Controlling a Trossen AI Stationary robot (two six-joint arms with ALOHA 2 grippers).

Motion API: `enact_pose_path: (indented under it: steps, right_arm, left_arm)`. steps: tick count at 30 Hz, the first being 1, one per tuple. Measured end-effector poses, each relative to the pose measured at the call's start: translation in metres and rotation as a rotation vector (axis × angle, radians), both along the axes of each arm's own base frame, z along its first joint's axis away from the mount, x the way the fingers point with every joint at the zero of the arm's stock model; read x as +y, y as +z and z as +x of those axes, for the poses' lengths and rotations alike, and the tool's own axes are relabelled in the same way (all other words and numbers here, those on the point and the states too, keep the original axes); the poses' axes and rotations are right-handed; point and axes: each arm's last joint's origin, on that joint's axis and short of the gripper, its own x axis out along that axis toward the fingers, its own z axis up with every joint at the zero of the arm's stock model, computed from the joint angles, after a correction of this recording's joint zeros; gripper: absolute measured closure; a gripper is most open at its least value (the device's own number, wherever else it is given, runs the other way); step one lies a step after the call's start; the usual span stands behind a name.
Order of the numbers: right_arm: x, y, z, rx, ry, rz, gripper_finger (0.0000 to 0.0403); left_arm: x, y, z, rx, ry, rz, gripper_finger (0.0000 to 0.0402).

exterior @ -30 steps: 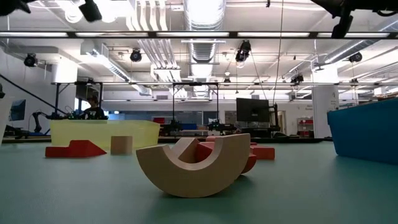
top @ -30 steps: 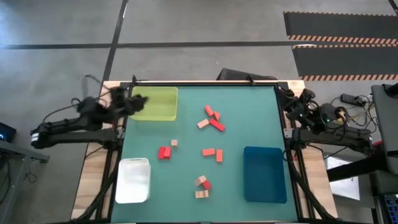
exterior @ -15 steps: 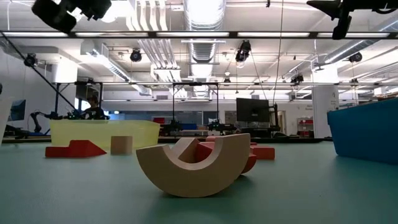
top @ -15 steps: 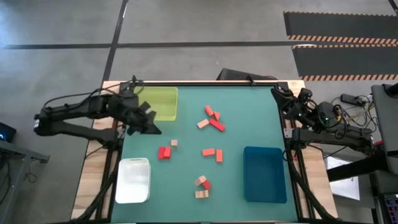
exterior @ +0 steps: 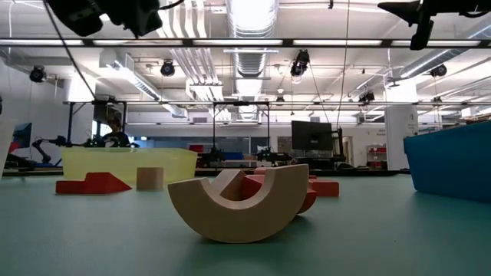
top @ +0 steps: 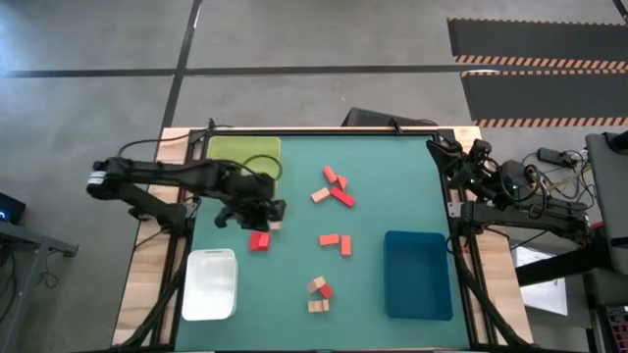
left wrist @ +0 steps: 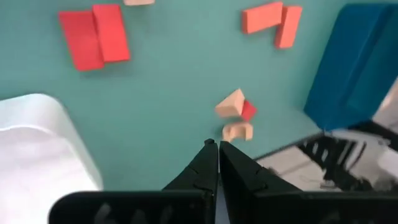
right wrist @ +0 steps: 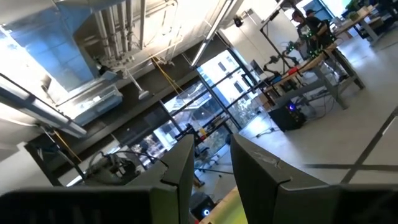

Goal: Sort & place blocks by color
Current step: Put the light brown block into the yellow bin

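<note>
blocked: table centre (top: 294,265) | free: white tray (top: 210,284), blue tray (top: 417,276)

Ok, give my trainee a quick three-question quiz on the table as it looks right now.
1. True or false: the left gripper holds a block.
2. Which tray lies nearest the pair of red blocks: A) blue tray, B) white tray, C) yellow-green tray?
3. Where is the right gripper?

Key: 1. False; its fingers are shut on nothing, above the table near the red pair. 2. B. 3. At the table's far right corner, pointing up into the room.
</note>
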Motion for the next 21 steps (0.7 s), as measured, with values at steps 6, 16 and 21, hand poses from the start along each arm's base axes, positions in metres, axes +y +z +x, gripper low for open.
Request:
enact_pose_path:
  steps: [6,16,21]
  right_arm:
    - [0.0,0.0,0.0,0.002,0.004,-0.005,0.0307]
    - [0.002,0.0,0.001,0.008,0.051,-0.029,0.0307]
    - [0.003,0.001,0.001,0.011,0.103,-0.05,0.0307]
  left_arm:
    - [-0.005,-0.016,0.04,0.081,0.061,0.067,0.0402]
    - [-0.006,-0.068,0.068,0.262,0.065,0.12,0.0402]
    - [-0.002,-0.08,0.074,0.296,0.053,0.137,0.0401]
